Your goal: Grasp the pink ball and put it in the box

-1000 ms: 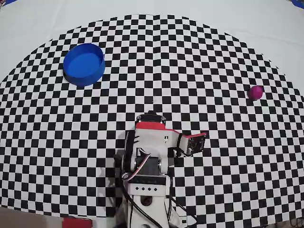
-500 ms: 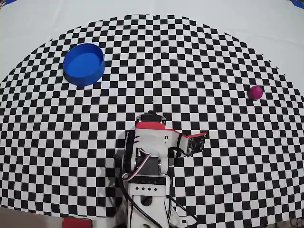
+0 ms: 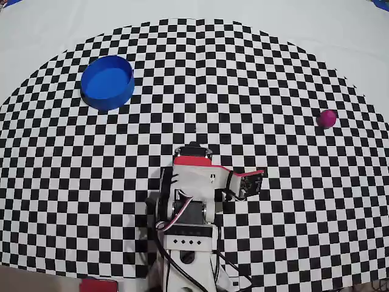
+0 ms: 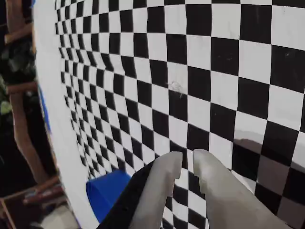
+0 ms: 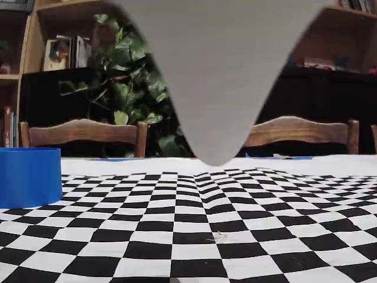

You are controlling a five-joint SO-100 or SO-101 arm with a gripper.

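The arm sits folded near the bottom centre of the overhead view, and its claw [image 4: 187, 159] hangs above bare checkered surface [image 3: 255, 79] with nothing between its fingers. In the wrist view the two pale fingertips stand nearly together, only a thin slit between them, so the claw is clenched and empty. The pink ball [image 3: 327, 118] lies alone far to the right in the overhead view, well apart from the arm. The box [image 3: 107, 81] stands at the upper left of that view, on the opposite side, and shows as a blue tub at the left edge of the fixed view.

The step in hand is judged to be the reach toward the ball. To do it well, the arm needs to swing its base to the right of the overhead view and spread the fingers wide before it descends, since a sphere rolls off at the slightest nudge. The fingers should come down on either side of the ball's widest part and squeeze there, not above it
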